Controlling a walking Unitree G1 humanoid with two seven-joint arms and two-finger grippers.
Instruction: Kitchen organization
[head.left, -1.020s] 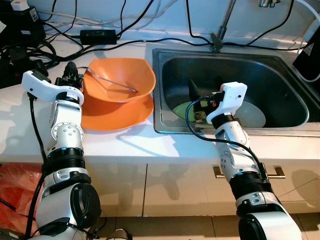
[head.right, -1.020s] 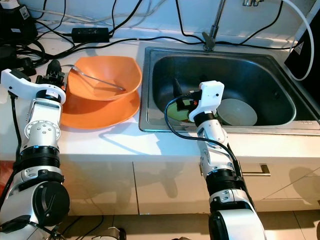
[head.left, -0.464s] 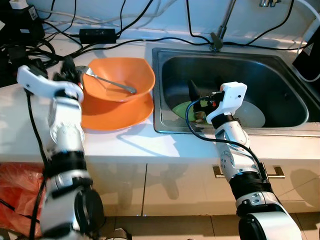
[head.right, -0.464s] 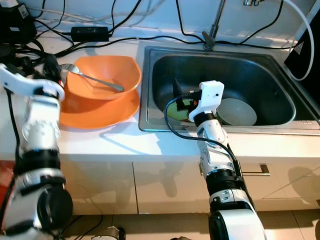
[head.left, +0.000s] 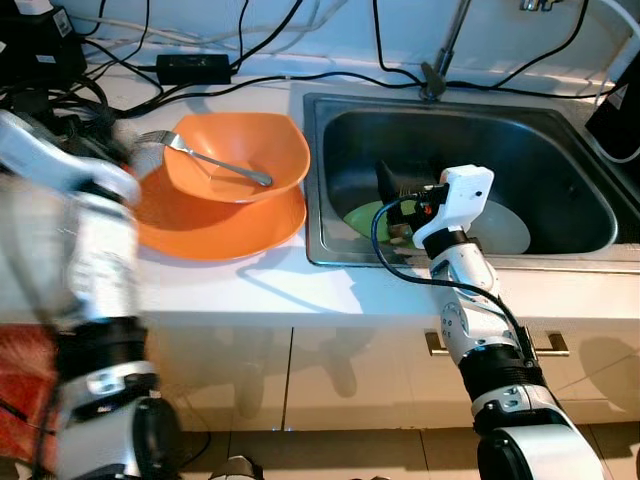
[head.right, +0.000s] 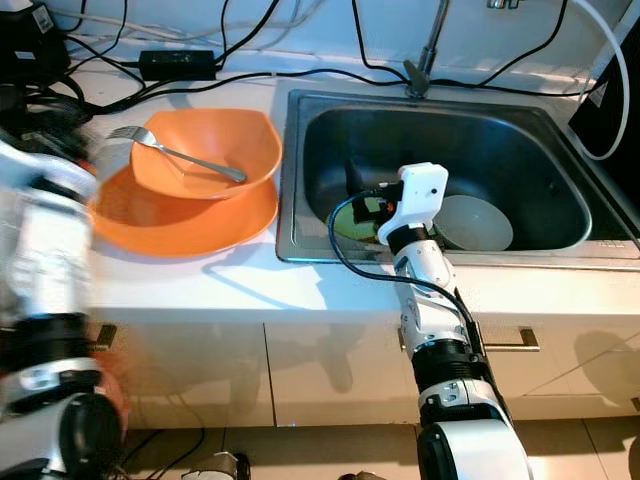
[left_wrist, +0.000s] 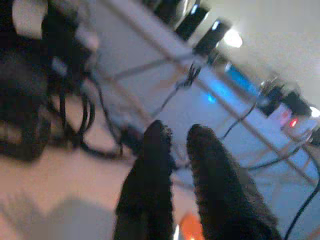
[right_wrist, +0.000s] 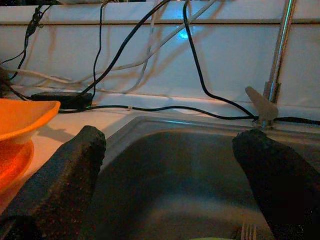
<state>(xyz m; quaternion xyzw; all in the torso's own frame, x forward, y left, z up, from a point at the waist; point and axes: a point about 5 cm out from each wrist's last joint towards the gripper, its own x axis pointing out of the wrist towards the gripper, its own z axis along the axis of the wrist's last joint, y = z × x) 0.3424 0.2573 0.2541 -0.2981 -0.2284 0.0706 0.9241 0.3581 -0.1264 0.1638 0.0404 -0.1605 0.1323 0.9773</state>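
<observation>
Orange glossy bowl (head.left: 240, 152) on matching plate (head.left: 215, 222), metal fork (head.left: 205, 158) inside. Right pincer (right_wrist: 170, 175) spread wide, empty, over steel sink (head.left: 560, 160). Left pincer (left_wrist: 176, 150) nearly closed, empty, blurred, beside bowl on worktop (head.left: 300, 290).

My two arms are silver, built of stacked rounded segments joined by black rings. The right arm (head.left: 470, 320) shows small dark screw holes on its round joint covers, a white boxy wrist housing and a looping black cable beside it. The right gripper (right_wrist: 170, 170) has rough, matte black fingers (right_wrist: 60, 172). The left gripper (left_wrist: 172, 170) has the same long, dark, textured fingers.
</observation>
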